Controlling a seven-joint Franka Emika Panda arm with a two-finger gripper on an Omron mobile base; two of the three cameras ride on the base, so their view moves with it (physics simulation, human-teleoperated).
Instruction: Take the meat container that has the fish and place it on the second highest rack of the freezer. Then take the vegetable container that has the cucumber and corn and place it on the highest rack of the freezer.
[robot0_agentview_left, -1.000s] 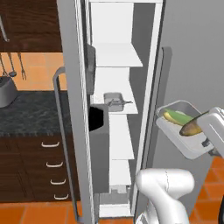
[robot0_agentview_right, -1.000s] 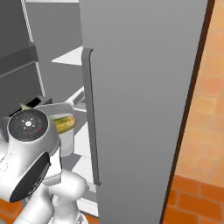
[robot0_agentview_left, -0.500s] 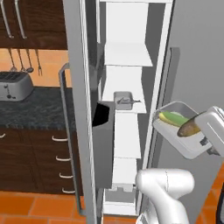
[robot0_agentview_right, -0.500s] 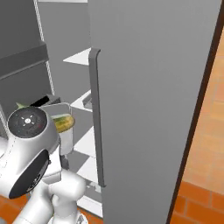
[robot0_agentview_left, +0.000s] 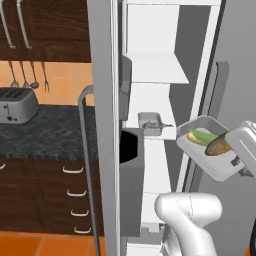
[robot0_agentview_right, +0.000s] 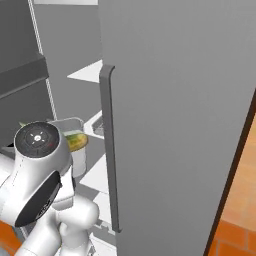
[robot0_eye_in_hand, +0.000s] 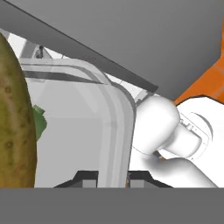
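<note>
My gripper (robot0_agentview_left: 234, 161) is shut on the rim of the vegetable container (robot0_agentview_left: 206, 150), holding it tilted in front of the open freezer (robot0_agentview_left: 102, 60). In it lie an olive cucumber (robot0_agentview_left: 219, 146) and a yellow-green corn (robot0_agentview_left: 199, 135). The hand view shows the cucumber (robot0_eye_in_hand: 15, 122) at left and the container's rim (robot0_eye_in_hand: 118, 109) between my fingertips (robot0_eye_in_hand: 87, 177). The fish container (robot0_agentview_left: 150, 122) sits on the second highest rack (robot0_agentview_left: 150, 134). Above it the highest rack (robot0_agentview_left: 156, 69) is bare. In the right base view the container (robot0_agentview_right: 76, 150) peeks from behind my arm.
The freezer's left door (robot0_agentview_left: 102, 150) stands open with a dark bin (robot0_agentview_left: 131, 147) on its inside and a long handle (robot0_agentview_left: 84, 150). The closed grey right door (robot0_agentview_right: 175, 125) is close on my right. A toaster (robot0_agentview_left: 17, 105) stands on the dark counter, left.
Both base views have shifted and the freezer looms larger and closer, so the camera has moved. The container stays in my gripper, now nearer the shelves.
</note>
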